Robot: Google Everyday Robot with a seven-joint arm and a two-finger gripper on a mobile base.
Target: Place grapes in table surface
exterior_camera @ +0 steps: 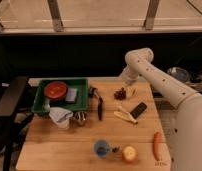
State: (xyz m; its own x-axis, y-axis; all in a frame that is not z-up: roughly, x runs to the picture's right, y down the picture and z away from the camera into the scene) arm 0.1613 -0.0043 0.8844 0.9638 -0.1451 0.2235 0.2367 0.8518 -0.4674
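Because the end effector (129, 89), its grip impossible to tell, hovers just at two o'clock of the grapes (120, 93), a stray nudge could scatter them across the surface (59, 145).

One bunch of grapes (121, 93), one apple (129, 153), one carrot (156, 145), one banana (125, 116), one phone (139, 110), one cup (101, 148), one tray (61, 80), one table (59, 145), one gripper (129, 90) just right of centre.

This looks like a robot test lab. A pale wooden table (69, 145) is staged with unrelated items: green tray (84, 95), apple (128, 153), carrot (156, 145), phone (139, 109) and grapes (120, 93). A metal-framed glass partition (101, 12) stands behind it. The gripper (128, 86) hangs just beside the grapes.
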